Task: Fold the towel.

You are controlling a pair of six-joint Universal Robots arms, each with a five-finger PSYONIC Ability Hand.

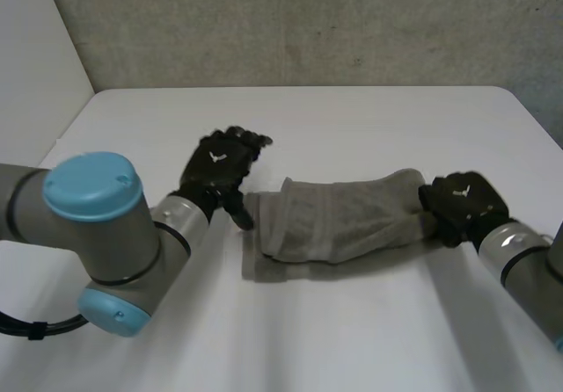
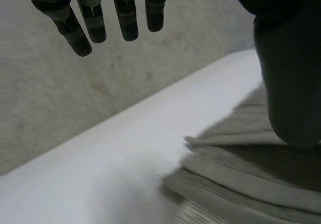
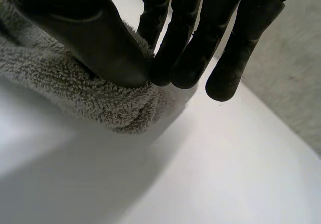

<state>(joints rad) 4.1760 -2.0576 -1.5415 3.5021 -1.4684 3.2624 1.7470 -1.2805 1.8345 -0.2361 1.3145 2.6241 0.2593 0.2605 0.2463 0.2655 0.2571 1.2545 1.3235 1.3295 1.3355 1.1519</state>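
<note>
Your left hand point(image 1: 222, 165) hovers at the towel's left edge, fingers point(image 2: 128, 23) straight and spread, gripping nothing, with the thumb just beside the stacked layers. The towel point(image 1: 343, 221) lies bunched lengthwise across the middle of the bench point(image 1: 352, 339), and there's wide bare room in front of it and behind it. At the towel's right end, your right hand point(image 1: 462, 200) has its fingers point(image 3: 185, 58) and thumb pinching the terry edge.

Nubby terry-cloth towel point(image 1: 339, 225), smooth table point(image 1: 352, 128)
</note>
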